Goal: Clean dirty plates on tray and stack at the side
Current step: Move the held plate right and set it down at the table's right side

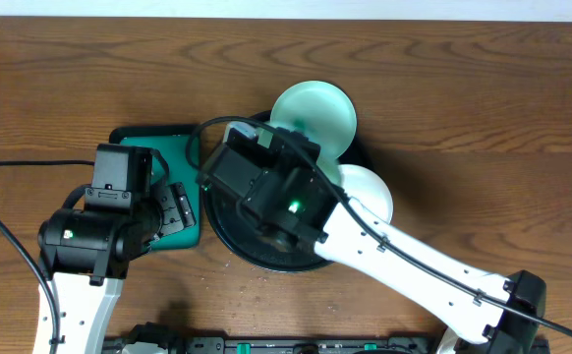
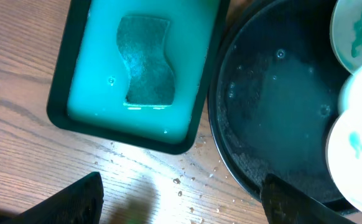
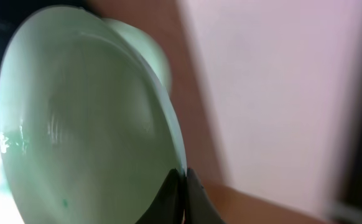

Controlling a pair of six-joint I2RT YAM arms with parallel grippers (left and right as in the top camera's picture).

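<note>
– Lifting is the step you are in: your right gripper (image 3: 182,191) is pinched tight on the lower rim of one mint plate (image 3: 88,124). The plate stands tilted on edge over the far rim of the tray (image 2: 274,112), at the upper centre of the overhead view
– Agreed, and you have another plate (image 1: 372,192) lying at the tray's right edge, just right of your arm. The plates at the right edge of the left wrist view show green smears, so I judge them uncleaned
– Your left gripper (image 2: 181,186) hangs with its fingers spread wide and nothing between them, over the right part of the green tray (image 2: 60,93)
– The sponge (image 2: 145,61) lies flat in that green tray's pale liquid, upper left of the left wrist view, touched by neither finger
– My reading: the plate is up to be moved off to the right, and you hold no sponge. Next you would carry the held plate to the right of the tray and let it go, the left arm staying still
– Watch the right pinch; it is thin on a wet rim, and the plate could swing
</note>
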